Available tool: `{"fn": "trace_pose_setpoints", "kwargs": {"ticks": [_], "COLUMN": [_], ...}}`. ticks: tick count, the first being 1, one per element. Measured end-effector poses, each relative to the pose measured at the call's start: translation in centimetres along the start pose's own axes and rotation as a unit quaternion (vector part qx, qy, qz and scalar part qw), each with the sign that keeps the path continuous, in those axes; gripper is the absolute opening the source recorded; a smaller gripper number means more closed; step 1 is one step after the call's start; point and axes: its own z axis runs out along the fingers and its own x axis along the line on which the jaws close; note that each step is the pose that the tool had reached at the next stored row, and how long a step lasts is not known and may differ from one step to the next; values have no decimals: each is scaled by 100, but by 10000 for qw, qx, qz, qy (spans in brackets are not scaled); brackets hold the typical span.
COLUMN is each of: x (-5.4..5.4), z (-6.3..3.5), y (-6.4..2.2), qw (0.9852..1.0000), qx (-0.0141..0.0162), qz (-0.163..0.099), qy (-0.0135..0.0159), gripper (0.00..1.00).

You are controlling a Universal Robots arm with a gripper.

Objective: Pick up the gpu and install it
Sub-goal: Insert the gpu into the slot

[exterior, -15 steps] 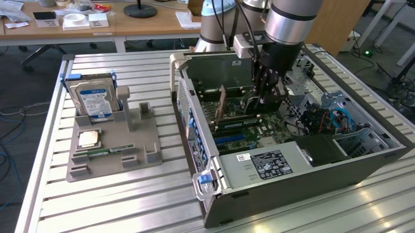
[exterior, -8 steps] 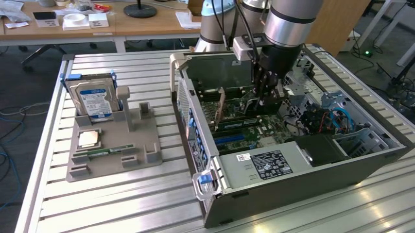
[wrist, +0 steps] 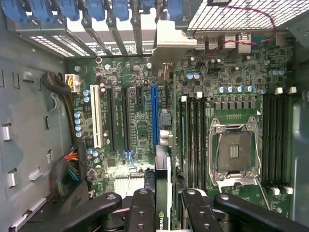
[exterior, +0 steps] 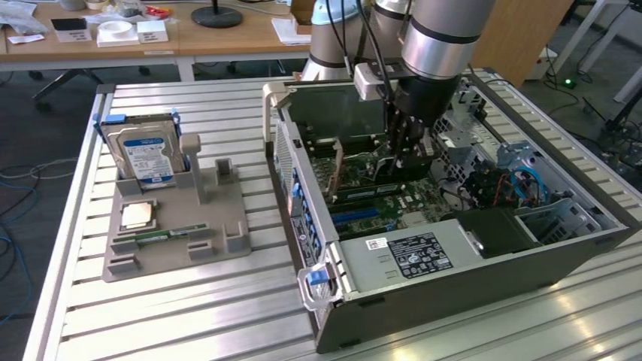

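My gripper [wrist: 164, 213] reaches down inside the open computer case [exterior: 441, 248] and is shut on the gpu [wrist: 162, 181]. The card hangs edge-on between the black fingers [wrist: 141, 209], with a green logo showing on its near end. Its silver end bracket [wrist: 174, 39] sits by the rear slot covers with blue latches [wrist: 72, 9]. The card lies along the blue expansion slot [wrist: 154, 113] on the green motherboard [wrist: 137, 130]; I cannot tell whether it touches the slot. In the exterior view the gripper [exterior: 407, 154] is low over the motherboard, near the middle of the case.
A grey parts holder [exterior: 216, 248] stands on the slatted table at the exterior view's left, carrying a silver hard drive [exterior: 149, 154], a CPU [exterior: 137, 216] and a green RAM stick [exterior: 161, 235]. Inside the case are an empty CPU socket [wrist: 234, 152], memory slots [wrist: 193, 140] and cable bundles [wrist: 72, 166].
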Motion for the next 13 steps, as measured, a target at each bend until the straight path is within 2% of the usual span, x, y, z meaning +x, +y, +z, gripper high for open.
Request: {"fn": "trace_pose_setpoints", "kwargs": {"ticks": [4,13], "x": [5,6], "z": [23,53], "y": [2,5], "qw": [10000,10000], "qx": [0,1], "qz": [2,2], "qy": [12,12], "gripper": [26,26]}}
